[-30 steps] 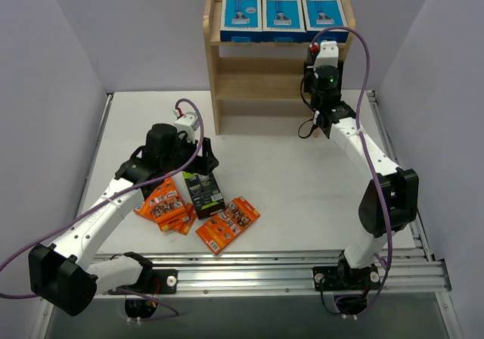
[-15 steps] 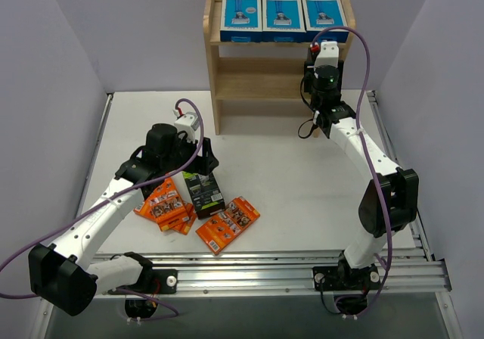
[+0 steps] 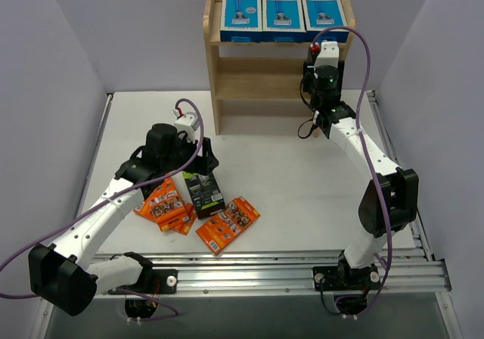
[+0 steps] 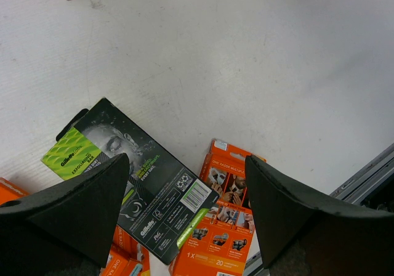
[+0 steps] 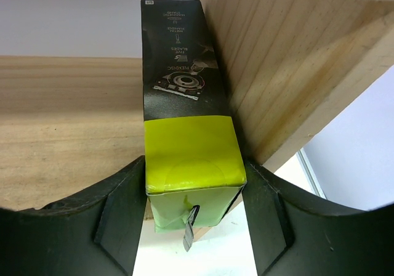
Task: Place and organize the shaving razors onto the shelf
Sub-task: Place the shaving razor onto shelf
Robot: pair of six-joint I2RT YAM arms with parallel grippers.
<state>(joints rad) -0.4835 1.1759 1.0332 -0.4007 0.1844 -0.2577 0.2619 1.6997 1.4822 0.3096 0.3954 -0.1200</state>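
The wooden shelf [image 3: 215, 74] stands at the back, with three blue-and-white razor boxes [image 3: 281, 12] in a row on its top tier. My right gripper [image 5: 194, 177] is shut on a black-and-lime razor box [image 5: 184, 103], which lies on the middle tier against the shelf's right side panel. My left gripper [image 4: 186, 162] hangs open over the table. Under it lie a second black-and-lime box [image 4: 123, 165] and flat orange razor packs [image 4: 225, 227]. From above, that box [image 3: 203, 190] sits between orange packs [image 3: 227, 224] and more orange packs [image 3: 165, 203].
The shelf's lower tier [image 3: 257, 93] shows bare wood left of the right arm. A metal rail [image 3: 302, 267] runs along the table's near edge. Grey walls close in on both sides.
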